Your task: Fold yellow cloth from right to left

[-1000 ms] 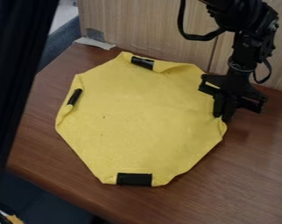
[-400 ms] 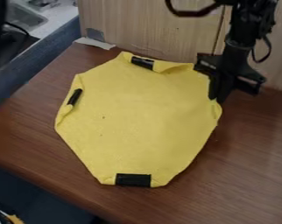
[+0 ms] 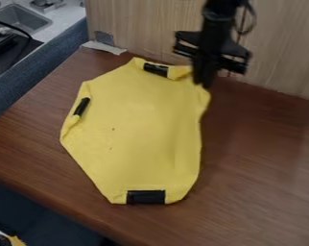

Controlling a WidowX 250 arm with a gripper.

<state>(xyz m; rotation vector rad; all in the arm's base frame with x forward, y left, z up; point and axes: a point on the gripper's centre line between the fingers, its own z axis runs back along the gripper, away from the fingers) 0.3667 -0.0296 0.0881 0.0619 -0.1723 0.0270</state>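
Observation:
Near the upper right of the yellow cloth [image 3: 131, 125], my gripper [image 3: 203, 82] hangs shut on the cloth's right edge, which is lifted and drawn inward. The cloth lies on the brown table, its left part spread out. Strips of black tape hold small turned-in edges at its top, left and bottom. The right side runs as a bulging, raised edge from the fingertips down to the bottom tape. What lies beneath that raised part is hidden.
A light wooden panel [image 3: 150, 29] stands along the table's back, close behind the gripper. The brown table [image 3: 259, 182] reaches to the right and front, its front edge at lower left. A sink [image 3: 22, 19] and counter are beyond the left edge.
My gripper has moved left and upward in the view, pulling the cloth's right edge with it. The cloth's outline is narrower on the right. The dark arm part at far left has left the view.

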